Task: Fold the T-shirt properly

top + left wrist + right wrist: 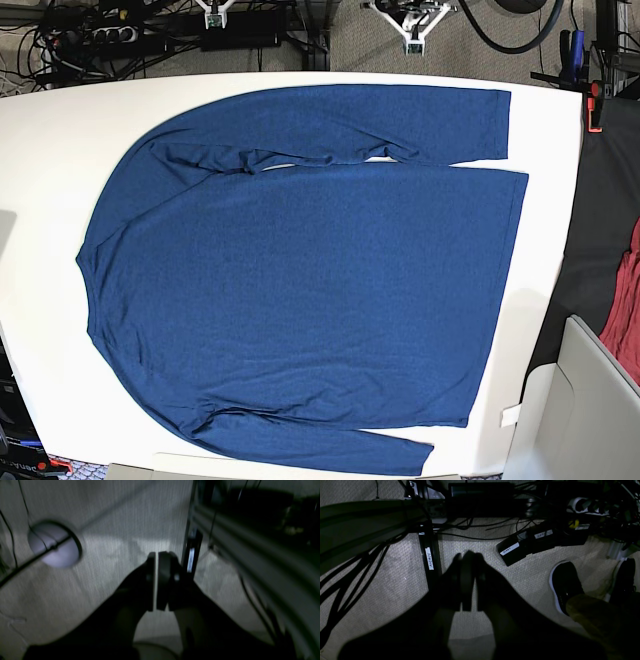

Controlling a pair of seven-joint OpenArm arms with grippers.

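The dark navy-blue long-sleeved T-shirt (300, 280) lies spread flat on the white table (50, 160), with its hem to the right. One sleeve lies along the far edge and the other along the near edge. My left gripper (156, 555) is shut and empty. It hangs over the carpet floor, off the table. In the base view only its tip (412, 28) shows, past the far edge. My right gripper (467, 554) is also shut and empty over the floor. Its tip (214, 14) shows at the far left of the base view. Neither gripper touches the shirt.
A reddish-maroon cloth (626, 310) lies off the table's right side, above a white box (590, 400). On the floor are black pedals labelled START (512, 551), cables, a metal frame rail (250, 552), a round white base (53, 543) and a person's black shoe (563, 585).
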